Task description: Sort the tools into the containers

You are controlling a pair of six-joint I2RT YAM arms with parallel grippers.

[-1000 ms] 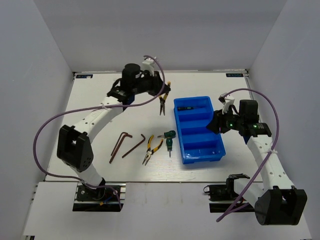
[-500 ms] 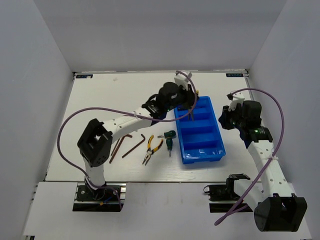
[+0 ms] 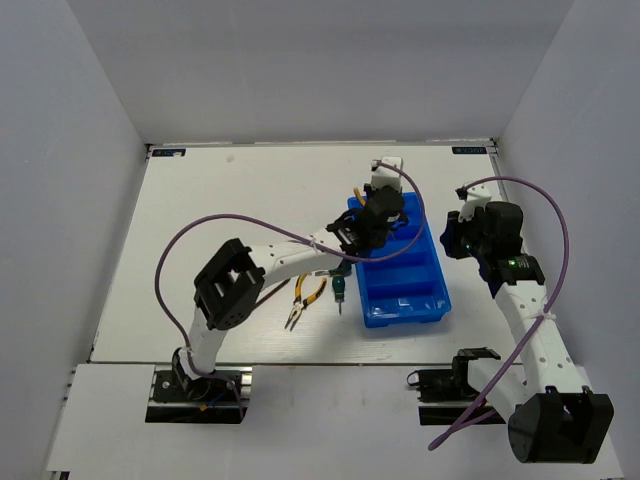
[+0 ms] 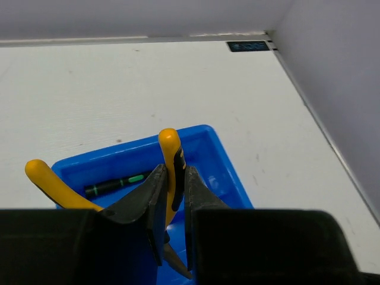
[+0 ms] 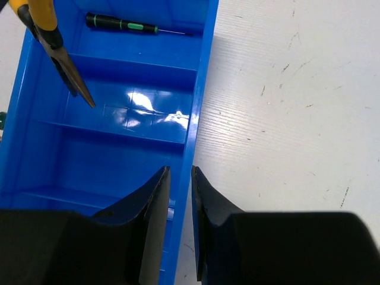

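Loose yellow-handled pliers (image 3: 305, 298) are left on the white surface (image 3: 200, 200). The held yellow-handled pliers (image 4: 169, 142), pinched by the left gripper (image 4: 175, 178) jaws, are best lowered nose-first into the blue plastic four-compartment tray (image 5: 199, 89), clear of the thin dark screwdriver (image 5: 122, 24). The right gripper (image 5: 178, 178) jaws are empty in the air, right of the tray. A second ago these pliers were hung left of the tray.

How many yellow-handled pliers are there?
2: one pliers gripped by the left hand above the blue tray, the other pliers lying left of it. Others may be hidden.
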